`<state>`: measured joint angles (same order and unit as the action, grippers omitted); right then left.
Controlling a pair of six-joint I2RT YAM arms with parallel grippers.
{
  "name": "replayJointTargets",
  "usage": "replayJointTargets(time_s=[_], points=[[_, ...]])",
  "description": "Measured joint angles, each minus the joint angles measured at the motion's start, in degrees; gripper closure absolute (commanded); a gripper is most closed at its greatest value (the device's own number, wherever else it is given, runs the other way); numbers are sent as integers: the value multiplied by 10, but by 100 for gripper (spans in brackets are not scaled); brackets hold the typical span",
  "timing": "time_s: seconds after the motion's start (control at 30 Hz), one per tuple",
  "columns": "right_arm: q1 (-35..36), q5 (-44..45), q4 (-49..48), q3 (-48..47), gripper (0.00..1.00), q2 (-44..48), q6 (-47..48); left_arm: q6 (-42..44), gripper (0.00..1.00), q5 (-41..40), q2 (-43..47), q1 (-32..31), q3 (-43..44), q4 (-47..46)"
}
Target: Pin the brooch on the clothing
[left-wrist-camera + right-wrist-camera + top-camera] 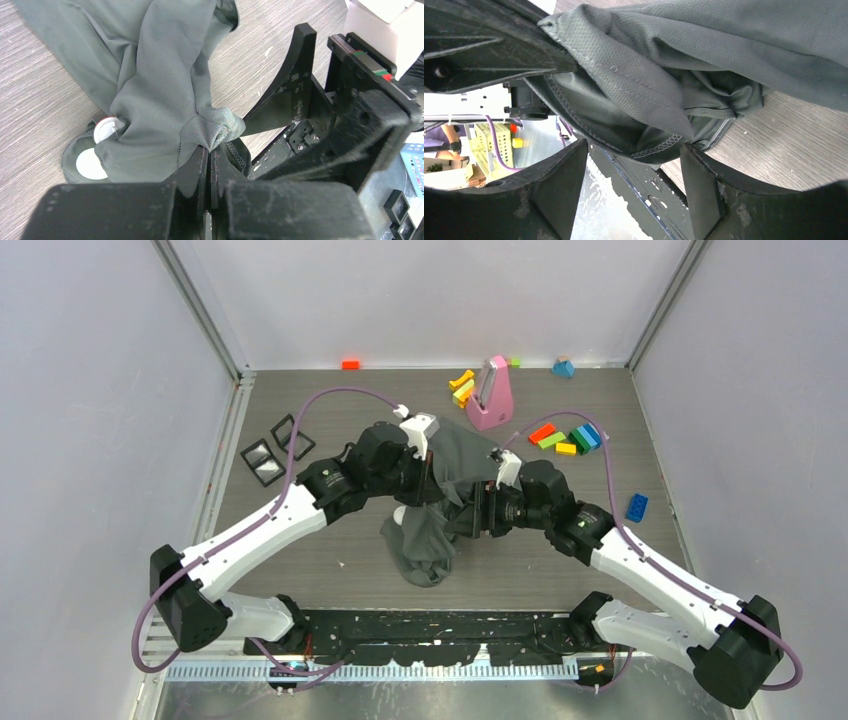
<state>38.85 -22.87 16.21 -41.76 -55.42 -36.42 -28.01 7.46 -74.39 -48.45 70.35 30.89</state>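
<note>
So the dark grey T-shirt (425, 545) is bunched up around the middle of the wood-grain table (520, 570), with part of it lifted between the two arms and the rest slumped on the surface. A stitched fold is pinched tight in the left gripper (208, 150), jaws pressed together on the fabric, while the right gripper (633, 147) is spread wide, a hemmed edge hanging at its fingertips, unclamped. A white round brooch (105, 131), thin pin showing, is tucked against the shirt's lower end, just beside a second white disc (90, 164).
</note>
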Motion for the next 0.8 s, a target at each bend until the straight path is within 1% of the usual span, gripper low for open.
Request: replayJointTargets(time_s=[0.03, 0.07, 0.1, 0.13, 0.17, 0.2, 0.3, 0.33, 0.37, 0.4, 0.47, 0.5, 0.6, 0.63, 0.67, 0.7, 0.8], points=[[1, 4, -4, 2, 45, -1, -1, 0, 100, 2, -1, 0, 1, -1], [1, 8, -7, 3, 59, -2, -1, 0, 100, 3, -2, 0, 4, -1], [1, 14, -8, 3, 68, -4, -2, 0, 100, 3, -5, 1, 9, -2], [1, 24, -8, 3, 83, -7, -5, 0, 100, 3, -8, 1, 13, -4], [1, 33, -7, 3, 89, -9, -5, 0, 100, 3, -13, 1, 19, -6], [1, 45, -5, 3, 97, -9, -5, 0, 100, 3, -17, 1, 23, -9], [1, 103, 16, 1, 99, -4, -9, -1, 100, 5, -40, 1, 38, -20], [1, 141, 35, -3, 100, -1, -10, -2, 100, 7, -49, 1, 40, -28], [0, 169, 50, -6, 100, 4, -10, -3, 93, 10, -60, 1, 42, -37], [-3, 207, 75, -14, 100, 10, -10, -5, 79, 16, -74, 1, 44, -46], [-24, 272, 117, -31, 100, 24, -9, -6, 47, 24, -101, 1, 49, -59], [-44, 301, 137, -40, 100, 33, -8, -5, 35, 27, -115, 1, 53, -59], [-137, 370, 178, -53, 100, 61, 0, -9, 10, 28, -147, -1, 58, -58], [-177, 386, 191, -53, 100, 72, 4, -10, 6, 24, -149, -2, 54, -57], [-202, 397, 199, -52, 100, 78, 6, -10, 3, 19, -146, -2, 50, -57], [-241, 409, 205, -50, 100, 84, 10, -11, 2, 10, -138, -2, 39, -59], [-308, 425, 212, -39, 99, 82, 19, -19, 2, -26, -89, -2, -15, -57]])
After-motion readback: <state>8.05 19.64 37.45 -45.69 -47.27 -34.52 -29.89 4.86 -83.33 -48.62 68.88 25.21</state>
